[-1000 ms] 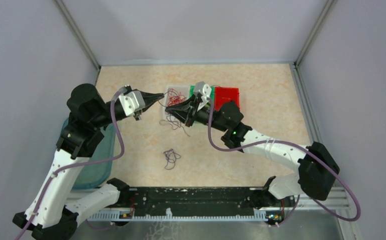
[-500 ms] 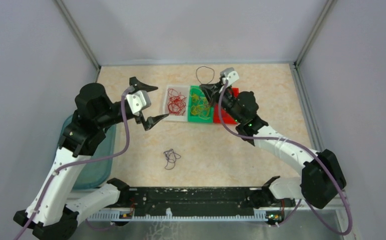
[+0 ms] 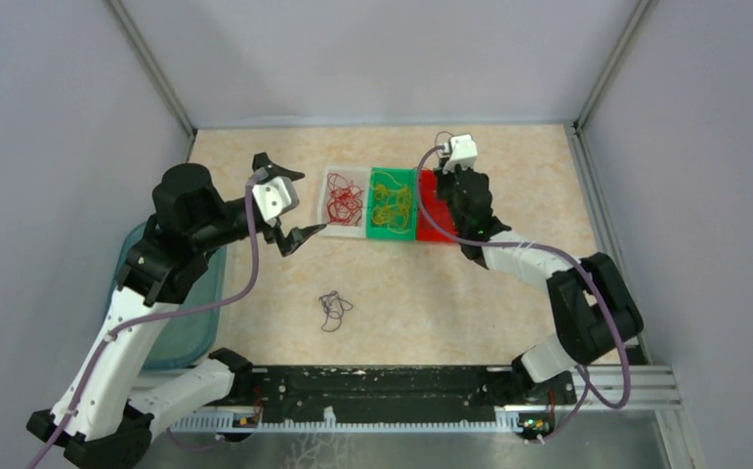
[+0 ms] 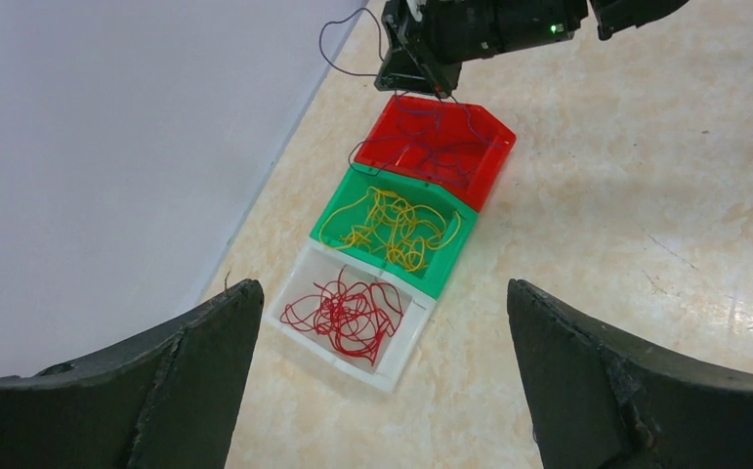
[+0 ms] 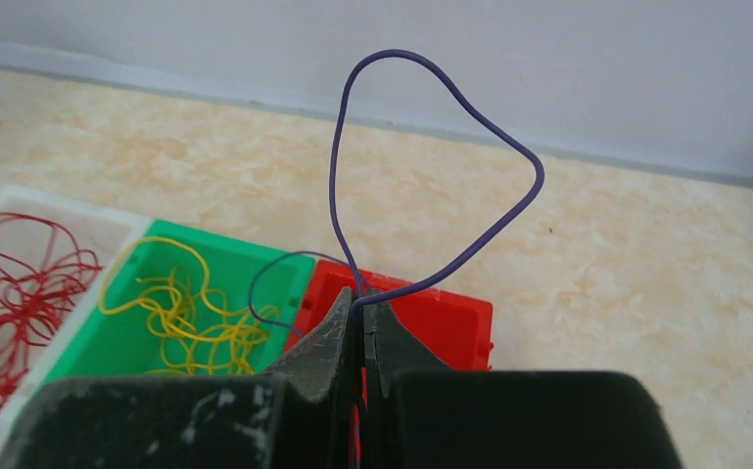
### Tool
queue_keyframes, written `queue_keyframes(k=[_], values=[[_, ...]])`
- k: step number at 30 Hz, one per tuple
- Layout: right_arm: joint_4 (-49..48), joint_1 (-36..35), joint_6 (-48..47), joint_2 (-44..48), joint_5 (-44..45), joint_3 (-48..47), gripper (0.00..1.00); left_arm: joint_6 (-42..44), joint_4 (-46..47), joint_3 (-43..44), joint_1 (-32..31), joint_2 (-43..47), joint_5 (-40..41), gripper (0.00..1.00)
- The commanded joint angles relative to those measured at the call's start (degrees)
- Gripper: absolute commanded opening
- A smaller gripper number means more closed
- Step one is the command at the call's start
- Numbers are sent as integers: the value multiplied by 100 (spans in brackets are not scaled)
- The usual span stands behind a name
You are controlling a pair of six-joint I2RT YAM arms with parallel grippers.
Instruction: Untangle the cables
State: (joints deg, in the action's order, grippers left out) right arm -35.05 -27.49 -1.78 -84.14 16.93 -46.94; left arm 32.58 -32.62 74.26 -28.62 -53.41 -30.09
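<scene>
Your right fingers (image 5: 360,332) clamp the purple cable (image 5: 392,54) above the red bin (image 5: 436,311); next, lower and release. Your left fingers (image 4: 191,376) stand apart.

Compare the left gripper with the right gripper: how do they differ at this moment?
The left gripper stands wide open and holds nothing; the right gripper is shut on a purple cable. The left gripper hangs beside the white bin, while the right gripper is at the far end of the red bin, with the cable trailing down into it. Both have black fingers.
</scene>
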Motion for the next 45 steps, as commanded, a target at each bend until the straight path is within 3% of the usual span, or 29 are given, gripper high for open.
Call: queue_keyframes(k=[1, 7, 11, 27, 33, 39, 41, 45], values=[[-446, 58, -127, -409, 471, -267, 0, -167, -72, 28, -21, 9, 263, 100], [-513, 59, -108, -713, 402, -122, 0, -68, -108, 20, -21, 31, 206, 100], [-751, 155, -26, -836, 195, -116, 5, -39, 4, 5, -21, 72, 189, 100], [-1011, 497, 77, -1528, -615, -986, 1, -14, 12, -79, -21, 218, 357, 100], [-921, 499, 302, -1492, -629, -675, 1, -11, 15, -117, -21, 204, 320, 100], [-1026, 499, 438, -1338, -506, 24, 13, -18, 12, -108, -25, 148, 244, 100], [-789, 499, 406, -1282, -575, 33, 26, -15, 22, -116, -21, 150, 228, 100], [-378, 499, 416, -1110, -520, -17, 42, -57, 23, -116, -24, 153, 214, 100]])
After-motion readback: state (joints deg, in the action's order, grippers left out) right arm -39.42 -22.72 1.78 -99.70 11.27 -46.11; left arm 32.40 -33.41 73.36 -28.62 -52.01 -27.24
